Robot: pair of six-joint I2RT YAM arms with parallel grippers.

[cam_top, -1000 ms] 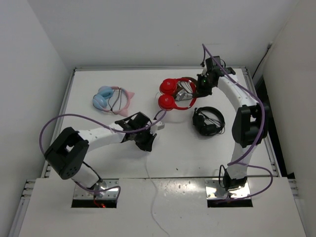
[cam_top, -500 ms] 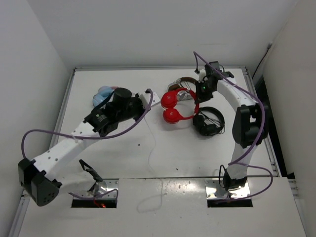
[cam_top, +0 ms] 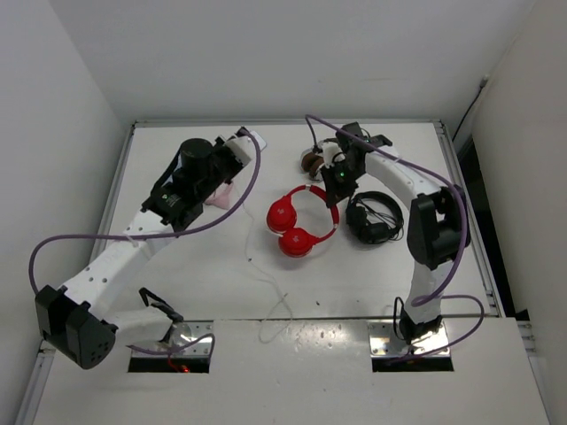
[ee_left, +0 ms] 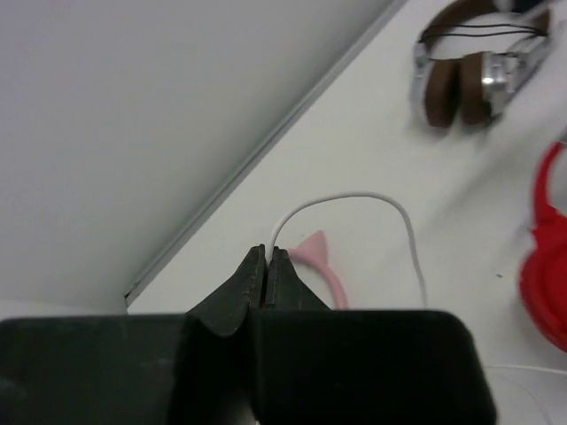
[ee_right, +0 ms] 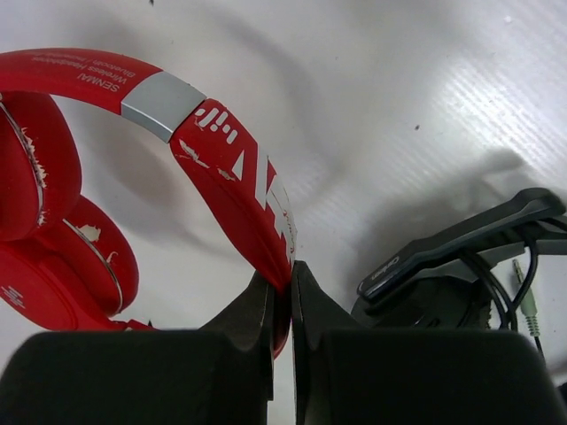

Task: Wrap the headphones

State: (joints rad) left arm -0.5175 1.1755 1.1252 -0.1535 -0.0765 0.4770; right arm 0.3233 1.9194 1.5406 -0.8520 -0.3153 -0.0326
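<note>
Top external: the table (cam_top: pixel 372 274) is viewed steeply from above and behind the arm bases, at a distance. Left wrist: set low over the left gripper (ee_left: pixel 267 257) and faced toward the far wall. The brown-and-silver headphones (ee_left: pixel 474 75) are shared with the top view. Right wrist: held very close on the red headphones (ee_right: pixel 230 159), likewise shared.

Our left arm (cam_top: pixel 133 243) stretches far out from its base, and the left claw (ee_left: pixel 267 258) at its end has both fingers pressed flat together on the cable (ee_left: pixel 354 195), which leaves right at their tips. Our right arm (cam_top: pixel 416 177) arches over and bends inward, and the right claw (ee_right: pixel 282 282) points down, its fingers pinching the headband (ee_right: pixel 239 177) between their tips.
</note>
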